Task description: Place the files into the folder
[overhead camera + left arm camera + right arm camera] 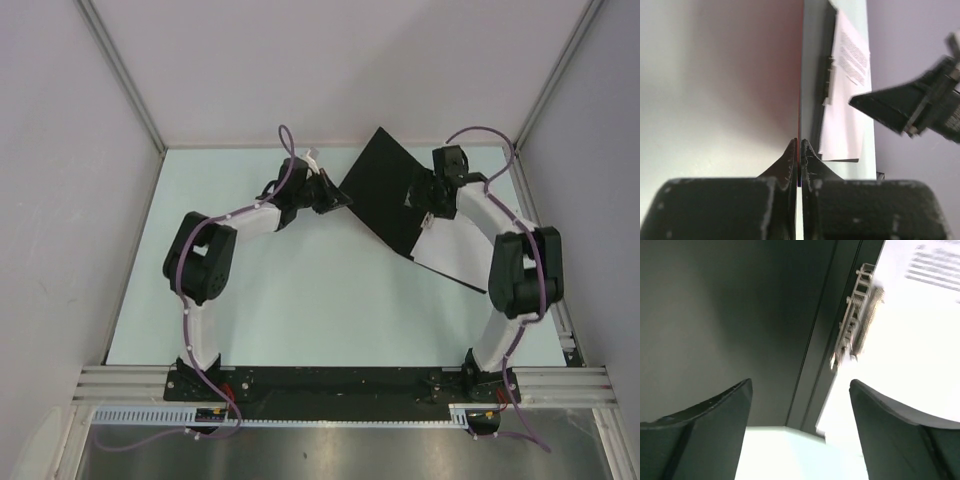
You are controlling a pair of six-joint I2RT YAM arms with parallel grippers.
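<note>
We see the left gripper (798, 155) pinching an edge of the folder (385, 190), its black cover raised, at the table's (300, 300) far side. The right gripper (800, 385) hangs spread above the files (452, 258) lying inside; how many sheets, we cannot tell.

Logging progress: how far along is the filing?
Done: a printed sheet lies inside the open folder, beside its clip. In hand: left gripper, shut on the folder's edge, holds it open; right gripper hovers open. Left: closing it; sheet count unclear.
</note>
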